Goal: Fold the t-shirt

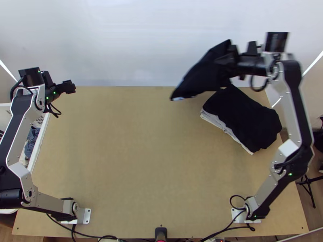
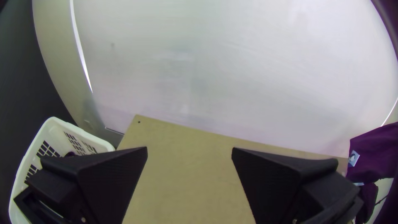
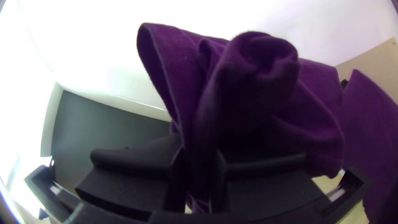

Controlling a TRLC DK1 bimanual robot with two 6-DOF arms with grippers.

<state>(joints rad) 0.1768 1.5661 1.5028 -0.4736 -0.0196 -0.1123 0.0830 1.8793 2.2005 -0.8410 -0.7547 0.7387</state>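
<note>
A dark t-shirt (image 1: 204, 76) is lifted at the table's far right, bunched where my right gripper (image 1: 231, 56) holds it, with a loose part hanging toward the left and a small pale patch at its lower end. In the right wrist view, the fingers of my right gripper (image 3: 200, 166) are closed on the gathered cloth of the t-shirt (image 3: 253, 91), which covers their tips. My left gripper (image 1: 69, 87) is at the far left, away from the cloth. The left wrist view shows my left gripper (image 2: 189, 151) open, nothing between its fingers.
A stack of folded cloths (image 1: 246, 117), dark on top with pale layers beneath, lies at the table's right, just below the lifted t-shirt. A white basket (image 2: 60, 135) holding some cloth stands off the table's left edge. Bare table (image 1: 137, 141) spreads across the middle.
</note>
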